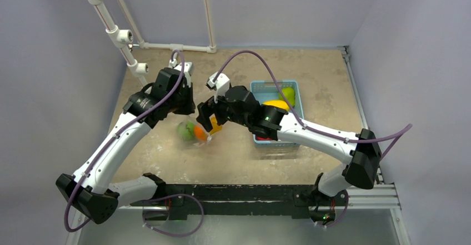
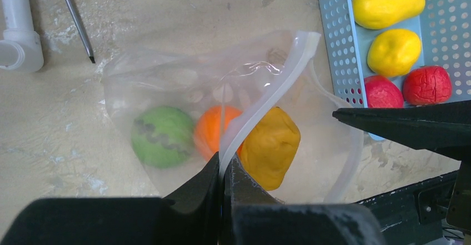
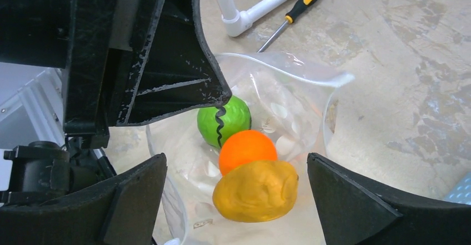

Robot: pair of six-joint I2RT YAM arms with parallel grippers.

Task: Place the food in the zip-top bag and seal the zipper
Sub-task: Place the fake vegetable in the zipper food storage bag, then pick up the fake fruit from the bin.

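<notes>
Zip-top bag (image 2: 155, 84) lies crumpled on the tabletop (image 2: 166, 11) between the two arms, just left of the light-blue basket (image 2: 339, 34), with its mouth lifted and gaping. The left fingers (image 2: 222, 173) are clenched on the zipper (image 2: 280, 86), pinching the whitish strip at one spot so that it rises in a curve away from their tips.

Inside the bag three pieces of food rest side by side. These are a green dark-striped fruit (image 2: 162, 136), an orange fruit (image 2: 211, 128) touching it, and a dark yellow fruit (image 2: 270, 148) nearest the mouth.

The right fingers (image 3: 344, 200) stand spread wide over the mouth, released and grasping nothing. In the right wrist view the dark yellow fruit lies between them, apart from both.

The basket holds two yellow fruits (image 2: 389, 5), two red fruits (image 2: 426, 85) and a green fruit (image 1: 287, 93) at its far end. A screwdriver (image 2: 75, 23) and a white pipe (image 2: 19, 28) lie on the tabletop beyond the bag.
</notes>
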